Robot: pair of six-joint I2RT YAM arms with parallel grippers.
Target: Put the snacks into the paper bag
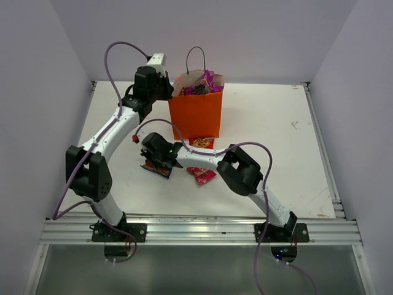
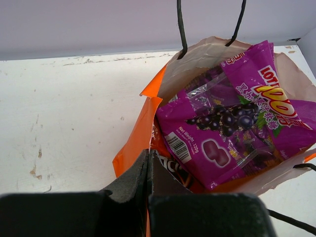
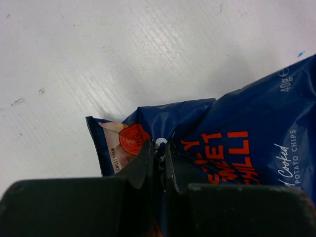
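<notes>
While the purple packet [image 2: 232,133] sat in the paper bag [image 1: 196,117], I had the left gripper [image 2: 149,159] pinching its rim and the right gripper [image 3: 161,150] clamped on the blue chips packet [image 3: 237,143] on the table [image 1: 276,141]; red-yellow packet [image 1: 202,142] and pink-red packet [image 1: 204,176] lay outside.

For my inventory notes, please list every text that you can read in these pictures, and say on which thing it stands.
"LOTT", cut off: purple packet in the paper bag.
"Net Weight: 120g": same packet. Its other print: unclear.
"40g": blue chips bag.
"Cooked POTATO CHIPS": same bag.
Orange "ET", "ILLI": same bag, partly behind the right hand.
Red packets in the top view: too small to read.
</notes>
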